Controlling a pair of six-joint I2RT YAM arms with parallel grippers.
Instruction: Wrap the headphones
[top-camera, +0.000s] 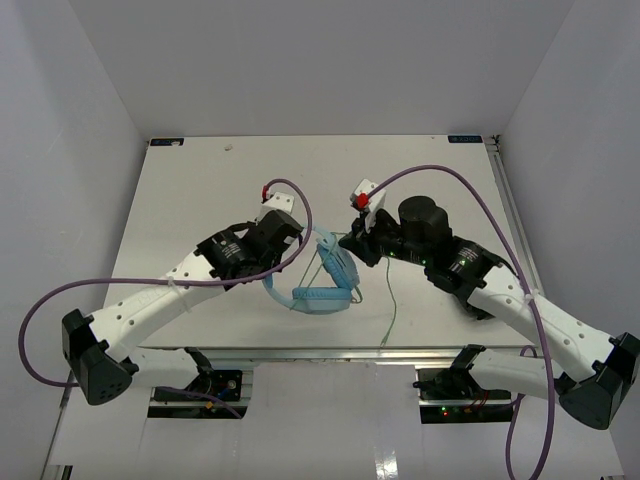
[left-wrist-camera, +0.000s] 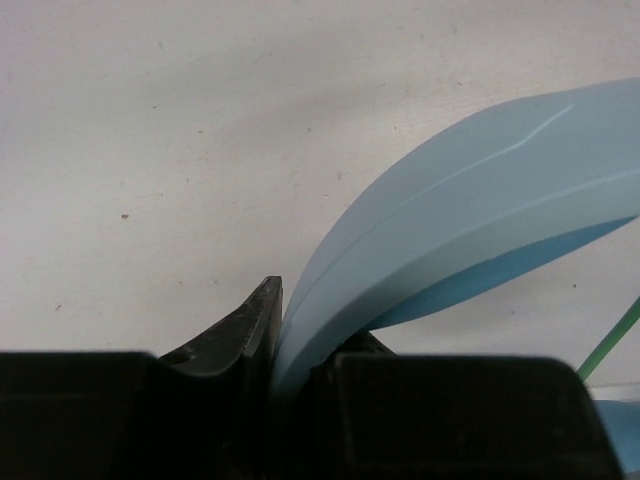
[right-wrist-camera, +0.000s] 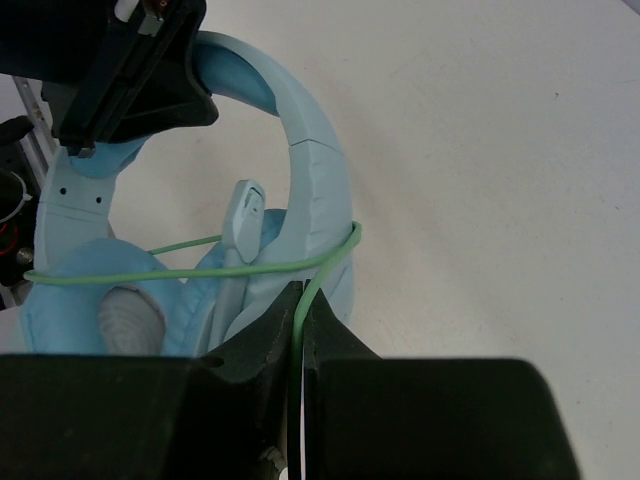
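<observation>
The light blue headphones (top-camera: 322, 285) are held tilted above the middle front of the table, earcups low. My left gripper (top-camera: 290, 245) is shut on the headband (left-wrist-camera: 470, 190), which fills its wrist view. My right gripper (top-camera: 352, 245) is shut on the thin pale green cable (right-wrist-camera: 300, 320), right beside the headphones (right-wrist-camera: 310, 190). The cable loops around the earcups (right-wrist-camera: 150, 262), and its free end (top-camera: 392, 305) trails down toward the front table edge.
The white table (top-camera: 200, 190) has side walls left and right and a metal rail along its front edge (top-camera: 330, 352). Purple arm cables (top-camera: 455, 185) arc above both arms.
</observation>
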